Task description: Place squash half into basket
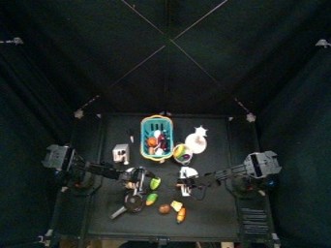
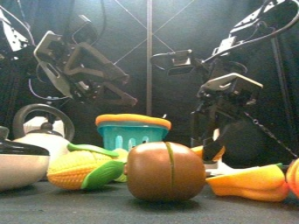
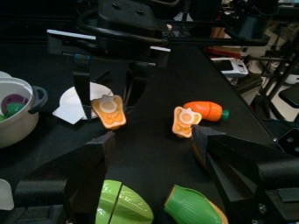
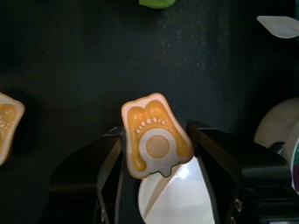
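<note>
- While the squash half (image 4: pixel 155 138) sits clamped between the right gripper's (image 4: pixel 156 166) jaws, cut face toward the wrist camera, it has not yet reached the basket (image 1: pixel 157 124), so the grasp looks done and the carry and drop are left.
- From overhead, the right gripper (image 1: pixel 189 174) is just right of the bench's (image 1: pixel 214 218) middle, with the basket at about 11 o'clock from it, near the far edge and apart from it.
- Its jaws are closed onto the squash's narrow sides; the wide end pokes out past the tips, and whether the piece has lifted clear of the bench I cannot tell.
- A second squash half (image 3: pixel 184 121) lies flat on the bench at roughly 3 o'clock from the held one (image 3: pixel 108 108) in the left wrist view, with an orange toy (image 3: pixel 205 110) just beyond it.
- Already the basket holds several coloured toys, so I judge the free room inside is tight.
- Left gripper (image 3: pixel 146 188): jaws spread wide, holding nothing, hanging over green pieces (image 3: pixel 158 203) at the bench's left middle.
- Up front near the bench edge lie a brown round toy (image 2: pixel 166 171) and a corn cob (image 2: pixel 84 168), with a white pot (image 2: pixel 21 157) at the left.
</note>
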{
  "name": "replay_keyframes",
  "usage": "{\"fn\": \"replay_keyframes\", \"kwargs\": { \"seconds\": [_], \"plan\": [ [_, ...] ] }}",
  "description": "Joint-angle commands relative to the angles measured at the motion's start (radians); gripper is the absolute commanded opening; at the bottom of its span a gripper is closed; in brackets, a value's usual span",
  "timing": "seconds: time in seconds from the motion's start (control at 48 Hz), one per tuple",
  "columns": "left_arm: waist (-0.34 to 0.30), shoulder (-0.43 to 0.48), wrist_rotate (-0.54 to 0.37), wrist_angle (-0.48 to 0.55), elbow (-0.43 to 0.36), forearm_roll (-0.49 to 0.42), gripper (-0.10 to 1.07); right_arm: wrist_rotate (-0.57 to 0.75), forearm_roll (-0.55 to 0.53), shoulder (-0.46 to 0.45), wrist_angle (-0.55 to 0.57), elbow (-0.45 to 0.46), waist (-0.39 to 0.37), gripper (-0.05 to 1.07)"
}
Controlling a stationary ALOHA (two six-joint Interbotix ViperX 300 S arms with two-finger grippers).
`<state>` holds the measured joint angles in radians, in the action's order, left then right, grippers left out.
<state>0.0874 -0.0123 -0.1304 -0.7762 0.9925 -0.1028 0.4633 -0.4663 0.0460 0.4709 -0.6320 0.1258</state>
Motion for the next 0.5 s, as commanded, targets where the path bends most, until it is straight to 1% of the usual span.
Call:
{"fn": "replay_keyframes", "kwargs": {
  "seconds": [0.0, 0.333, 0.396, 0.479],
  "plan": [
    [-0.002, -0.003, 0.000, -0.009, -0.011, 0.003, 1.02, 0.000, -0.002, -0.048, 0.025, 0.021, 0.002, 0.66],
    [-0.003, -0.003, 0.002, -0.009, -0.011, 0.003, 1.02, 0.005, -0.049, -0.193, 0.130, -0.005, 0.000, 0.66],
    [-0.003, -0.003, 0.002, -0.009, -0.012, 0.003, 1.02, 0.005, -0.064, -0.215, 0.146, -0.015, -0.009, 0.66],
    [-0.002, -0.002, 0.002, -0.009, -0.014, 0.003, 1.02, 0.008, -0.095, -0.236, 0.149, -0.037, -0.046, 0.66]
  ]
}}
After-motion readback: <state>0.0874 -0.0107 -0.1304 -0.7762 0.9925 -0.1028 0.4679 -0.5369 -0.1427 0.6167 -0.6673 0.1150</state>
